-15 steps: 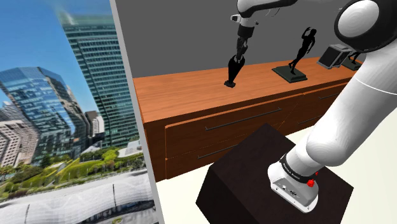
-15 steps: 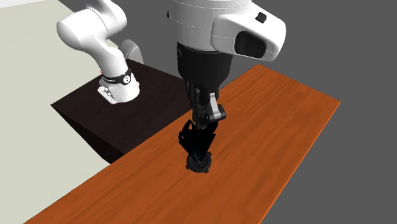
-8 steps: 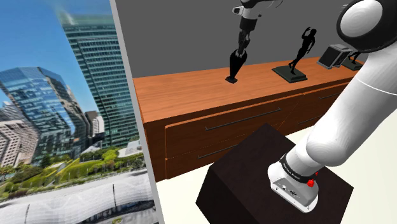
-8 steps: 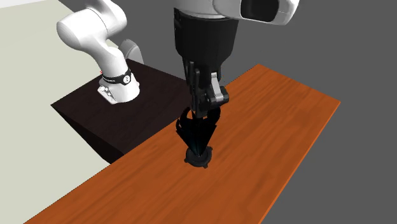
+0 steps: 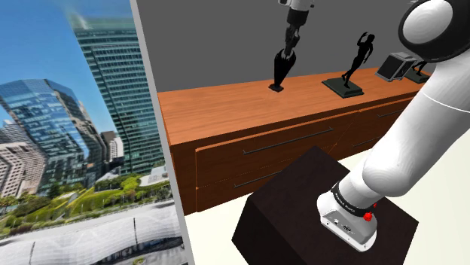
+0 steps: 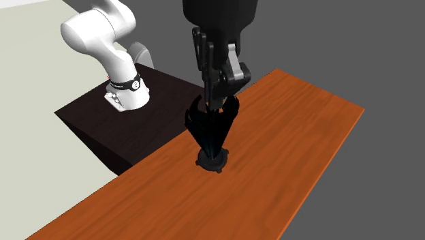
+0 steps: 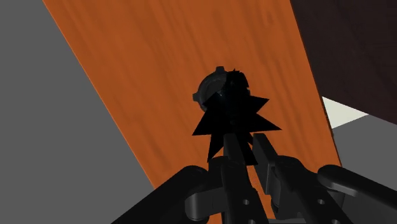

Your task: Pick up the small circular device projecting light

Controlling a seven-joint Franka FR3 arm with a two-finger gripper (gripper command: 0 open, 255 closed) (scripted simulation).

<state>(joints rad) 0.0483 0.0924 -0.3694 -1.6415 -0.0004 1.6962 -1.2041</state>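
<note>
Count: one arm, one gripper (image 6: 214, 112), one black device (image 6: 212, 142), one wooden sideboard (image 6: 293, 136), one dark box stand (image 6: 112, 129), and two black figurines (image 5: 354, 64) on plinths at upper right of the shoulder view.

Device axis: long axis is roughly upright, with the round base down and the wide jagged end up towards the gripper. It leans slightly in the shoulder view.

Look: it is all black with no surface detail. It has a small circular base with little lugs on the rim, and a spiky cone flares upward from it. In the wrist view it reads as a round knob under a star-edged silhouette (image 7: 219, 95).

Gripper: the fingers (image 7: 230, 153) are drawn in narrow and clamp the spiky upper part of the device. The base hangs below the tips.

Location: in the second exterior view the device is at frame centre, over the sideboard top near the edge that faces the stand. In the shoulder view it is at upper middle (image 5: 279, 75), over the back of the top and well to the left of the figurines. Cannot tell whether the base touches the wood.
</note>
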